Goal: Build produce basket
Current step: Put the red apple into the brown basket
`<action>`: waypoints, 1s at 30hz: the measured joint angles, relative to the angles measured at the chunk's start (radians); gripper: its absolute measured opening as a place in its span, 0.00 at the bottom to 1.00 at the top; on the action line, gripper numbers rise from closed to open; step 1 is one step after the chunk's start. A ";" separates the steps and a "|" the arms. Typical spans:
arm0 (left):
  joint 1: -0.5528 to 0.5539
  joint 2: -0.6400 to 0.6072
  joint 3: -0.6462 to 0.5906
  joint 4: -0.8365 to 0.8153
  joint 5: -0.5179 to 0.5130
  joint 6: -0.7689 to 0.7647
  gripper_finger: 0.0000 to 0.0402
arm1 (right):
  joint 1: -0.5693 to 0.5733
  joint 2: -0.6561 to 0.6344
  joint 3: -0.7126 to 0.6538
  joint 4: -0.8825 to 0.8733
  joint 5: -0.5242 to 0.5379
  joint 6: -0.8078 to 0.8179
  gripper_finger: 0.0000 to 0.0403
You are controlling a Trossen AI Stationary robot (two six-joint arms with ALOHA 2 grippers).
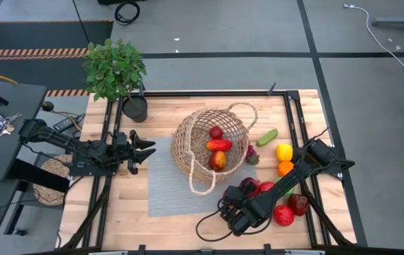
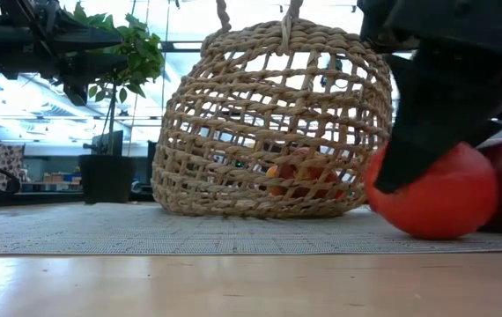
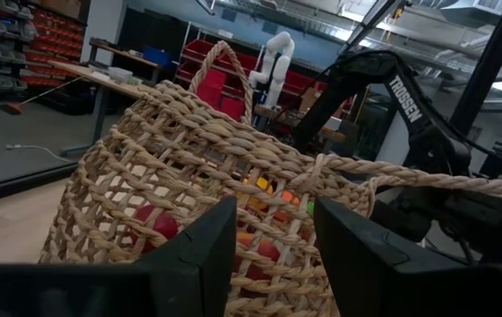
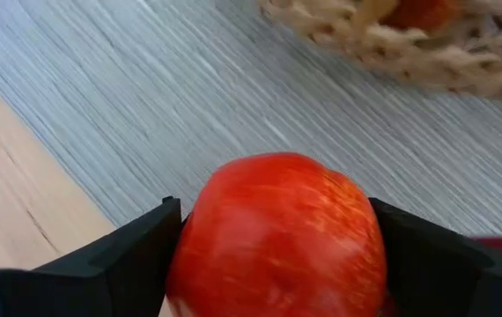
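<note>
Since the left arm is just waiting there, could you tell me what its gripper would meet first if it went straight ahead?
Most likely the basket: the left gripper points straight at its woven wall, with nothing visible between them.

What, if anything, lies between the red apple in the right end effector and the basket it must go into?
Nothing visible on the grey mat separates the red apple from the basket. The right end effector brackets the apple; the basket's woven wall must be cleared.

Wicker basket (image 3: 233, 185) fills view, loop handle (image 3: 220, 75) up, second handle (image 3: 427, 180) stretched sideways. Red and orange produce (image 3: 255, 246) visible through weave. Left gripper (image 3: 273, 255) fingers apart, empty, just before basket wall. Other dark arm (image 3: 392, 97) behind basket. Shelves, white robot (image 3: 276, 62) far back.
</note>
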 joint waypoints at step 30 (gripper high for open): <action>0.000 0.000 0.000 0.000 0.000 0.000 0.40 | -0.013 -0.481 0.163 -0.129 0.238 -0.560 0.85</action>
